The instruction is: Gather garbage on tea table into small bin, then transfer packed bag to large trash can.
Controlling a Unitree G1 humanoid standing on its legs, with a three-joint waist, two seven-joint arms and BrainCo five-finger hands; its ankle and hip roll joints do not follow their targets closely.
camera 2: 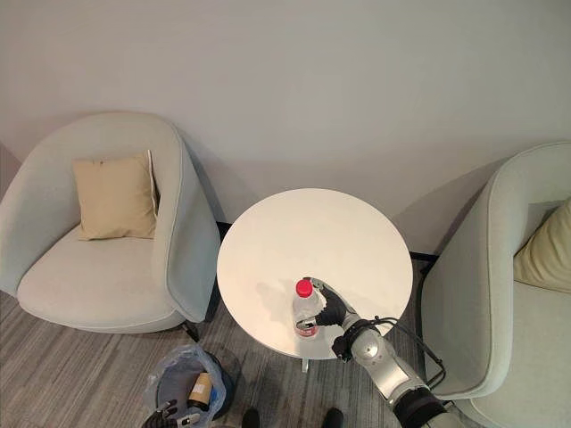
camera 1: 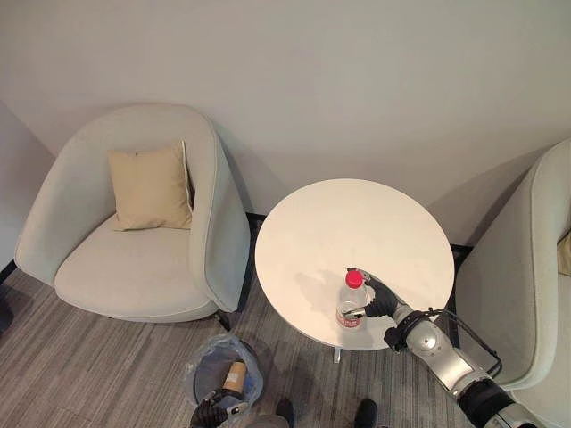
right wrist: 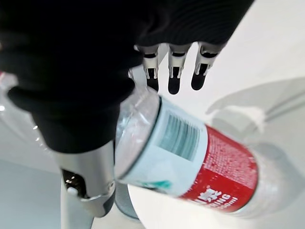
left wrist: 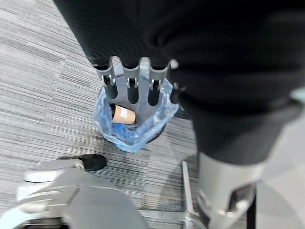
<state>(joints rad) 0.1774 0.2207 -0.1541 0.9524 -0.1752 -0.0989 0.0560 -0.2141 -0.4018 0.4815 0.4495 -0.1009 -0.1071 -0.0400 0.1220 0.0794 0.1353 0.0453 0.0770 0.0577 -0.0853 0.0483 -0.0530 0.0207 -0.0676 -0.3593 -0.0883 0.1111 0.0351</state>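
Though hand-hidden [camera 1: 379, 299], bottle [camera 1: 351, 303] base

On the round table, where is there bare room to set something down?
Nearly all of the round table is bare: the whole top from the wall-side rim to its middle, and toward the left armchair. The one crowded spot is the near edge, where the right robot hand meets the bottle.
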